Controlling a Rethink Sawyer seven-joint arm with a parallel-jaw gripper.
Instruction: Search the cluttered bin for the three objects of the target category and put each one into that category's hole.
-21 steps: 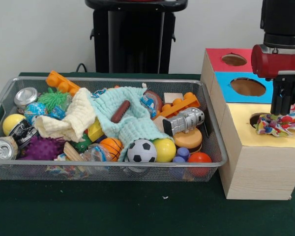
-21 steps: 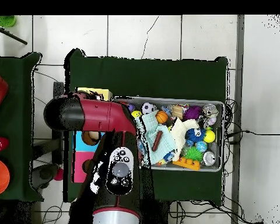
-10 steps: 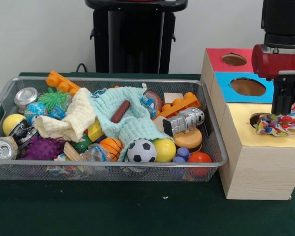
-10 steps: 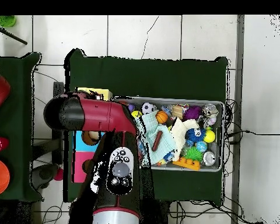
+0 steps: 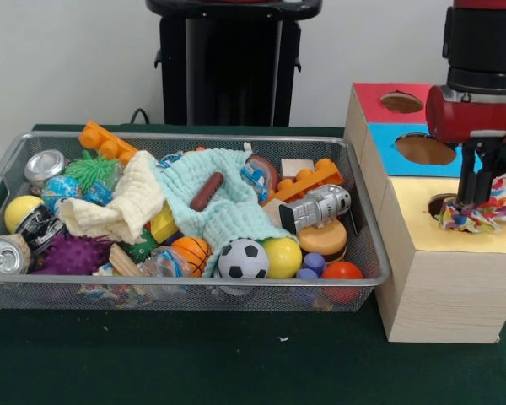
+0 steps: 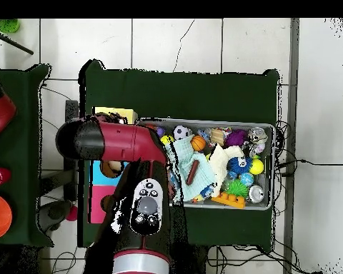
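Observation:
A multicoloured fabric bundle (image 5: 482,213) lies on the yellow top of the wooden box (image 5: 443,278), at the edge of the yellow hole (image 5: 439,203). My gripper (image 5: 475,190) hangs straight down into this bundle from the red arm. I cannot see how it stands, because the fabric hides its tip. In the wire bin (image 5: 367,253) lie a cream cloth (image 5: 122,202) and a mint cloth (image 5: 228,202) among the toys. In the overhead view the red arm (image 6: 124,143) covers the box and the gripper.
The box also has a blue hole (image 5: 424,149) and a red hole (image 5: 401,102) behind the yellow one. The bin holds balls, cans, orange blocks, a toy robot (image 5: 316,207) and a brown sausage (image 5: 207,191). The overhead view shows the bin's rim (image 6: 269,127).
The arm has shifted slightly to the left in the front view. The fabric bundle stays on the yellow top by the hole.

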